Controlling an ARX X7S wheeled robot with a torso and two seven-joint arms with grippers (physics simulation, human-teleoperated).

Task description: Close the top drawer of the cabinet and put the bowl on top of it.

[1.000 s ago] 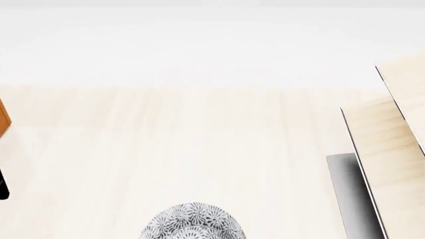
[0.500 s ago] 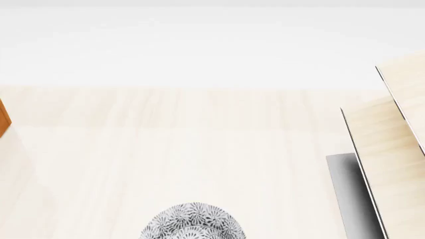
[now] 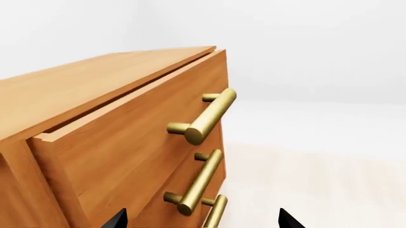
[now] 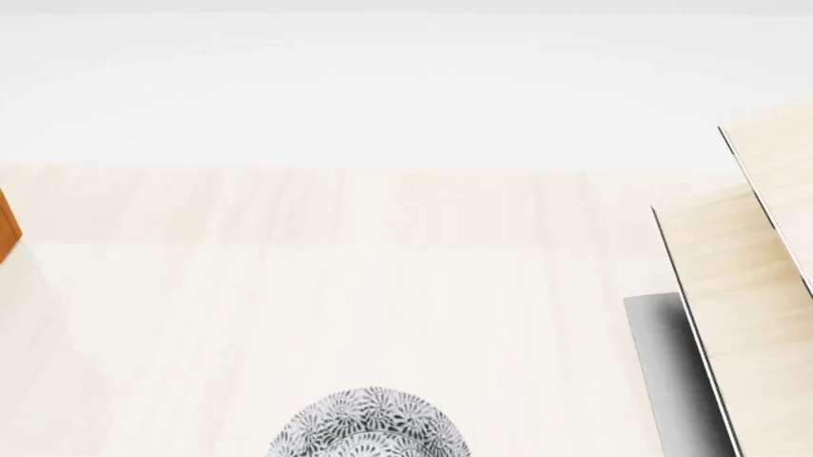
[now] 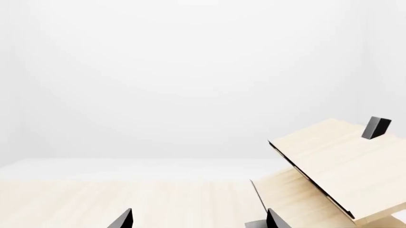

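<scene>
Top drawer [image 3: 127, 142] seen pulled slightly out of the cabinet [image 3: 95, 80], bowl [image 4: 368, 426] set at the table's [image 4: 381, 286] near edge, left tool [image 3: 199, 219] and right tool [image 5: 199, 219] both spread open, nothing held.

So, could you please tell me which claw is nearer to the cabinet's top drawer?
Left. The left claw faces the top drawer close up, just short of its handle; the right claw faces the slanted rack, no cabinet in its view.
</scene>
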